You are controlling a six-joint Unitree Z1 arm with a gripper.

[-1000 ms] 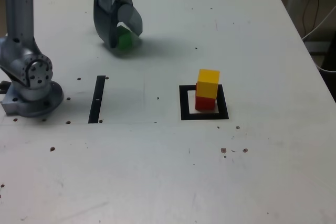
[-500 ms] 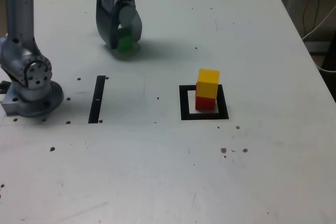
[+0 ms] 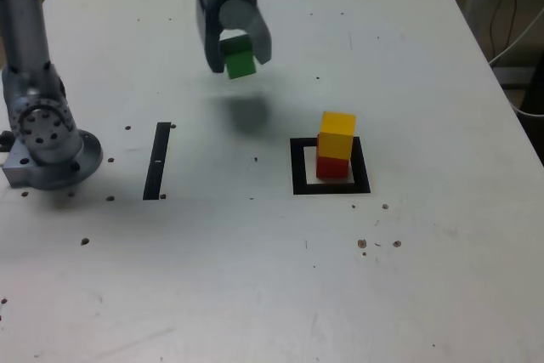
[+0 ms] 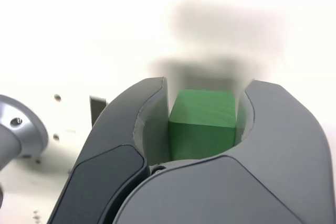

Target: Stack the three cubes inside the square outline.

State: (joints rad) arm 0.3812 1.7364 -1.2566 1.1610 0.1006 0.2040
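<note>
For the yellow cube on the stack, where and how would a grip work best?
Probably by two opposite upright side faces of the yellow cube, coming straight down from above: it sits on top of the red cube with nothing beside it, and its flat faces suit the claw's two jaws.

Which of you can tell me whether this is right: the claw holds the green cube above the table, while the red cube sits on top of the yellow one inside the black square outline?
The stacking order is wrong: the exterior view shows the yellow cube on top of the red one.
</note>
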